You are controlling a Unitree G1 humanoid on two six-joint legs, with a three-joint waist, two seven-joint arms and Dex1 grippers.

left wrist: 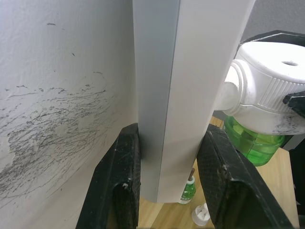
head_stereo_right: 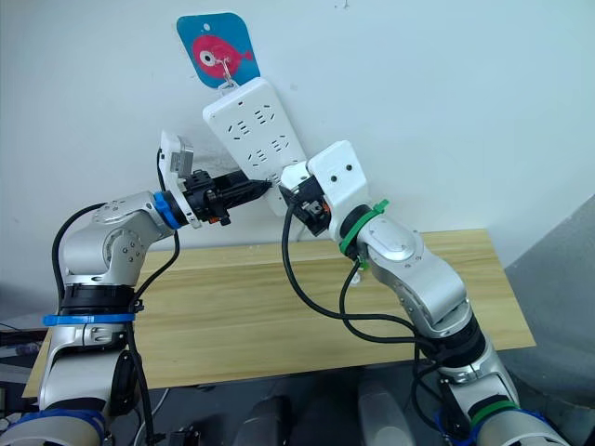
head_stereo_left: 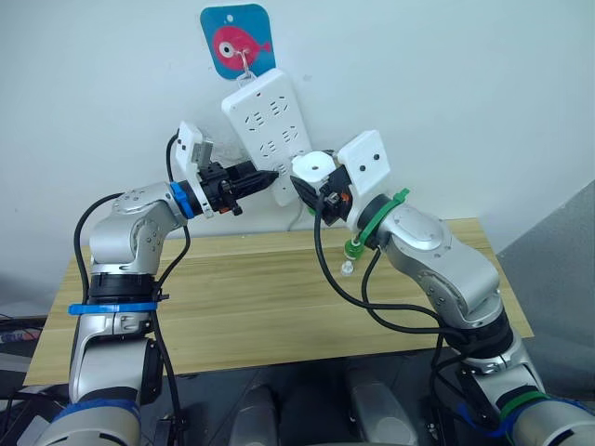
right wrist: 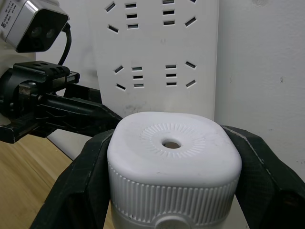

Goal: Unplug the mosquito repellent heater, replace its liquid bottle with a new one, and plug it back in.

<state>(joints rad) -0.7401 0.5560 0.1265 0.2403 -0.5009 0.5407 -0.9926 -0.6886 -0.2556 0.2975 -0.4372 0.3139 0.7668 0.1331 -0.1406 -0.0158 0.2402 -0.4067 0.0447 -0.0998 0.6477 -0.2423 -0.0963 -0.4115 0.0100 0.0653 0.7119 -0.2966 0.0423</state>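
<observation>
Left wrist view hides most of the power strip (left wrist: 183,95): I see just its lower end, a smooth white slab with a grey side face, clamped between my left end effector (left wrist: 169,186) and its two matte black fingers (left wrist: 121,181). The strip's lower end reaches down past the fingertips, and the scuffed white wall lies right behind it.

Just beside that end effector sits the heater (left wrist: 267,95), a rounded white plastic unit with a ribbed collar and a small round vent hole; under it hangs a translucent green bottle (left wrist: 250,145). My right end effector (right wrist: 174,157) is clamped on the heater, one black finger (right wrist: 83,176) on each side. The vent end points up, so the long axis runs across the fingers. I cannot see the prongs or whether they sit in a socket.

From the head, the strip hangs tilted from a hook on a blue tag (head_stereo_left: 235,39). Below the right end effector, a second small green bottle (left wrist: 188,190) and a clear cap (left wrist: 200,214) rest on the wooden surface (head_stereo_left: 251,307).
</observation>
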